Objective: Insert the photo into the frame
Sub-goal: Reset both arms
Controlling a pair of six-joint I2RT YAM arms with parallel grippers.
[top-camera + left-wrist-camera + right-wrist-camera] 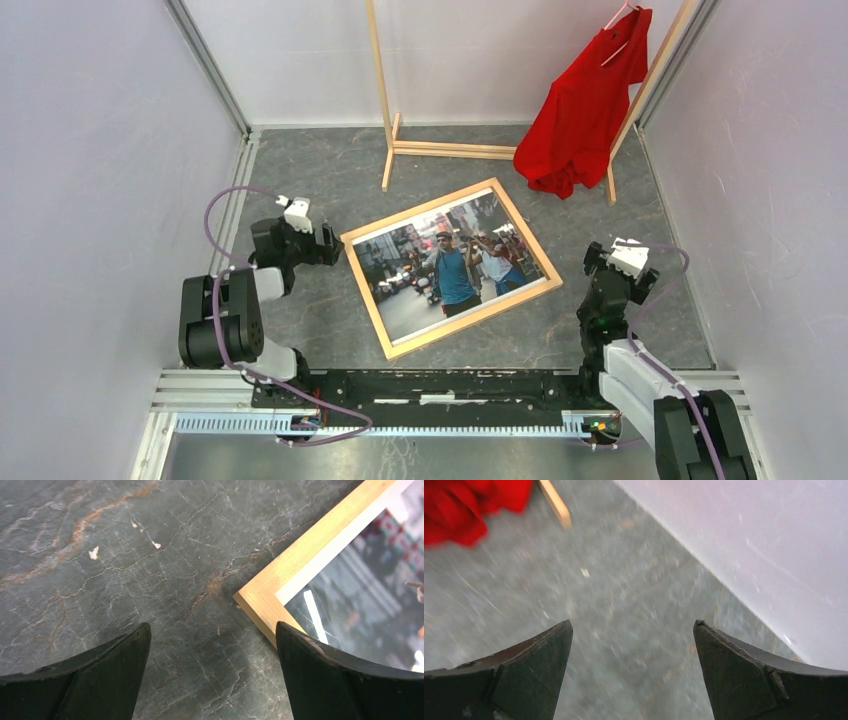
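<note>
The light wood frame (371,289) lies flat and tilted in the middle of the grey stone table. The photo (450,264), a street scene with a man in a blue shirt, lies face up inside it. My left gripper (331,243) is open and empty, just left of the frame's far left corner. In the left wrist view that corner (260,597) lies ahead of the open fingers, with the photo (360,605) behind it. My right gripper (601,259) is open and empty, right of the frame's right corner, over bare table. The right wrist view is blurred.
A tall wooden clothes rack (388,120) stands at the back with a red shirt (585,110) hanging from it; the shirt also shows in the right wrist view (464,505). White walls (90,150) close in both sides. A metal rail (450,385) runs along the near edge.
</note>
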